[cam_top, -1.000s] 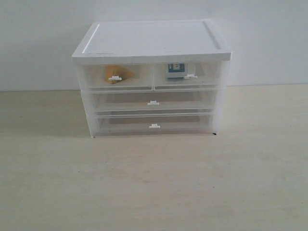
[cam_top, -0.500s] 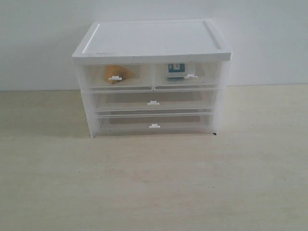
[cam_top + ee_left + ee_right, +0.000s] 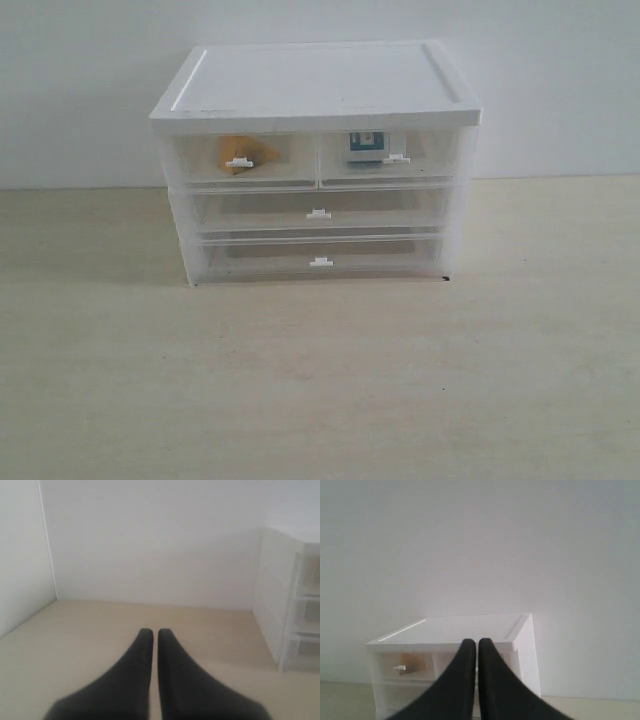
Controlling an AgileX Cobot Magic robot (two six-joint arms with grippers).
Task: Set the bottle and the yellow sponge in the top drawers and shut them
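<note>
Yellow sponge [image 3: 243, 153] lies in the left of the top drawers [image 3: 295, 168], the bottle [image 3: 365, 146] in the right; both fronts appear flush. Sponge judged soft, light; bottle rigid, slick, best taken mid-body. Left claw [image 3: 155, 632] and right claw [image 3: 474, 642] are pinched together, empty.

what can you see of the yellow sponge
The yellow sponge shows as an orange-yellow, wedge-like block, blurred by the translucent front of the top left drawer, which is pushed shut. It lies inside the drawer, just behind the white tab handle, which hides a little of it. Its surface texture is too blurred to tell. Only the drawer seems to touch it. The right wrist view shows it dimly too.
</note>
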